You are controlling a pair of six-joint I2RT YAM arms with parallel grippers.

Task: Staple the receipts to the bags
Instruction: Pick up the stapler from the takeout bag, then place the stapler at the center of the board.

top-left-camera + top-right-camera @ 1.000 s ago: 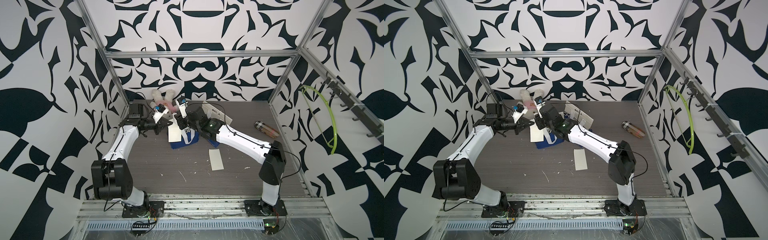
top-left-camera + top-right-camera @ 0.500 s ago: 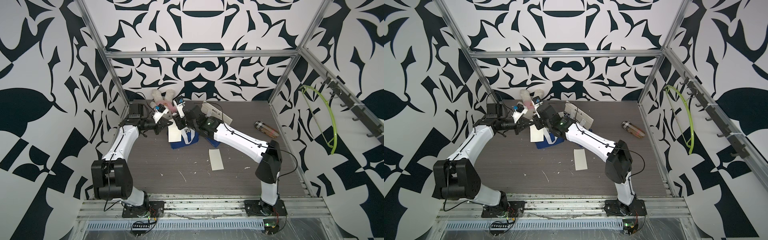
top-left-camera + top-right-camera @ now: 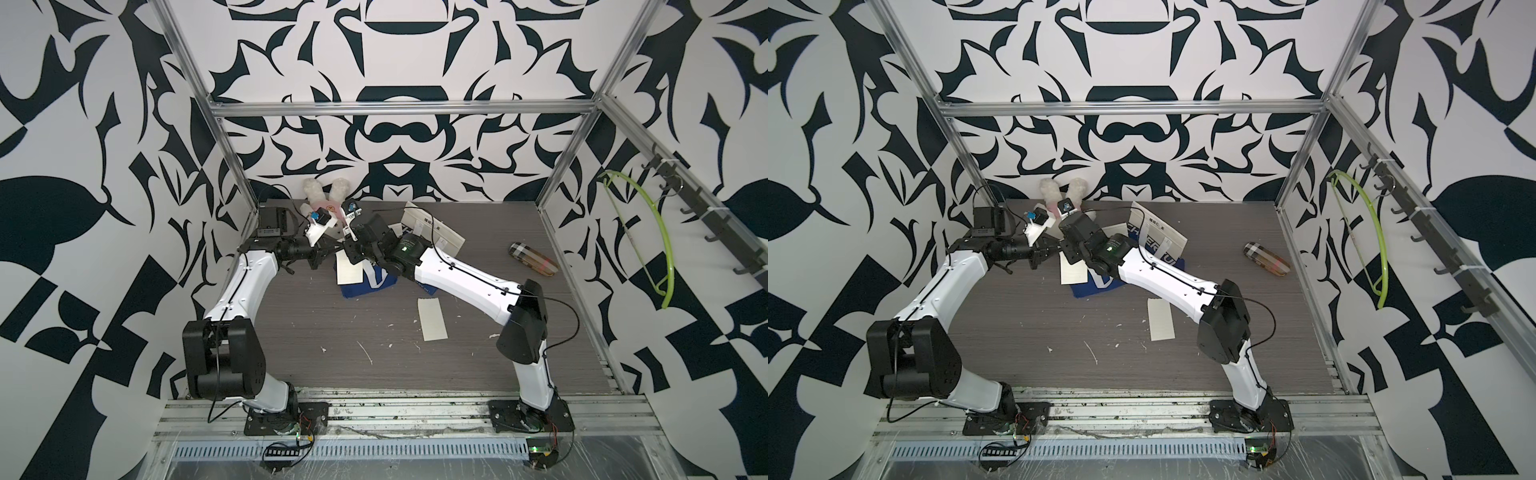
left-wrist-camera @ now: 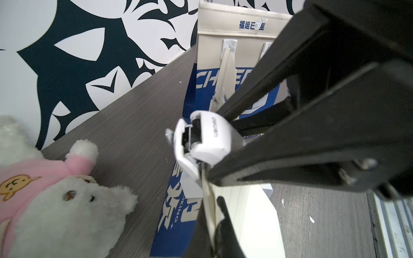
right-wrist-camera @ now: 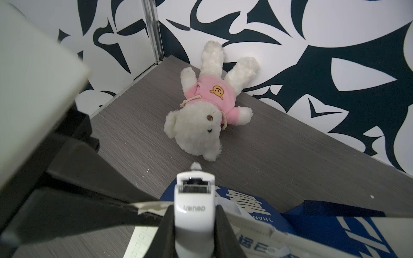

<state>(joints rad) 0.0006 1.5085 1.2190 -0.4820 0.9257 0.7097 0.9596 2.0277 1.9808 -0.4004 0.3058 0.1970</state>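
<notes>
Left jaws are pinching shut on the cream edge of the receipt, which is lying across the blue-and-cream bag toward the back of the bench; whether the bag's top is caught in the same pinch I cannot tell. Right jaws are squeezing the white stapler from both sides, its mouth sitting over that paper edge, just beside the left jaws. Second bag is resting flattened further back, second receipt is lying alone nearer the front, and the plush toy is lying by the back wall
</notes>
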